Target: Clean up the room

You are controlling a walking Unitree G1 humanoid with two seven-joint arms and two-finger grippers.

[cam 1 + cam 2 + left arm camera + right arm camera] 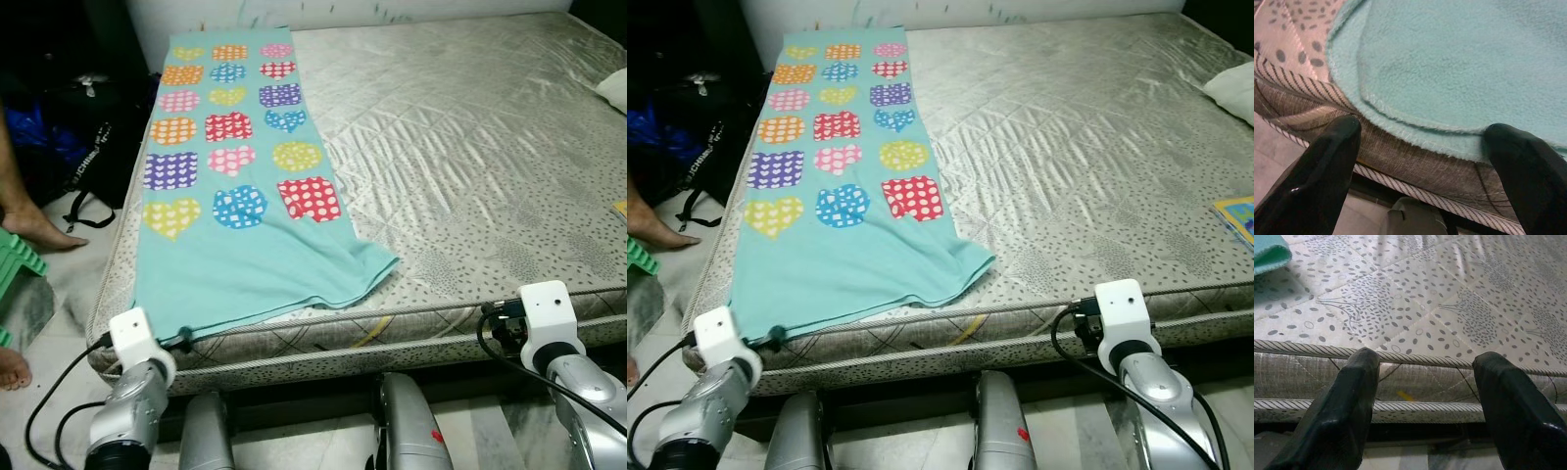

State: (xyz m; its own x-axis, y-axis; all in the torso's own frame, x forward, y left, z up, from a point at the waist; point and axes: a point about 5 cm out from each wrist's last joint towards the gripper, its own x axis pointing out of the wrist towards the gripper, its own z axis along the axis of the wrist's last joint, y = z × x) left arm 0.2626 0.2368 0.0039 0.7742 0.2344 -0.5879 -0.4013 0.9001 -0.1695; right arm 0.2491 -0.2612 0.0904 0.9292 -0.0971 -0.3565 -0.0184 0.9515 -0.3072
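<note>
1. The teal blanket [235, 196] lay flat along the left side of the mattress [470, 166], its long axis running from the near edge away toward the far wall. Its near hem sat right at the mattress edge and slanted, the right corner reaching further across the bed than the left.

2. The left gripper [1422, 156] was at the blanket's near left corner, at the mattress edge. Its two black fingers [1317, 171] stood wide apart, one on either side of the hem, just below it, gripping nothing. From the wrist view I could not tell whether they brushed the fabric.

3. The right gripper [1425, 396] faced the bare side of the mattress further right, well apart from the blanket. Its fingers were also spread wide and held nothing.

4. The blanket was a soft fleece, pale teal, printed with three columns of polka-dotted hearts and patches in orange, pink, purple, red, blue and yellow. The near third was plain teal, with a stitched edge folded under at the corner.

5. A person's bare foot [39, 230] rested on the floor left of the bed, beside a black bag [93, 147].
</note>
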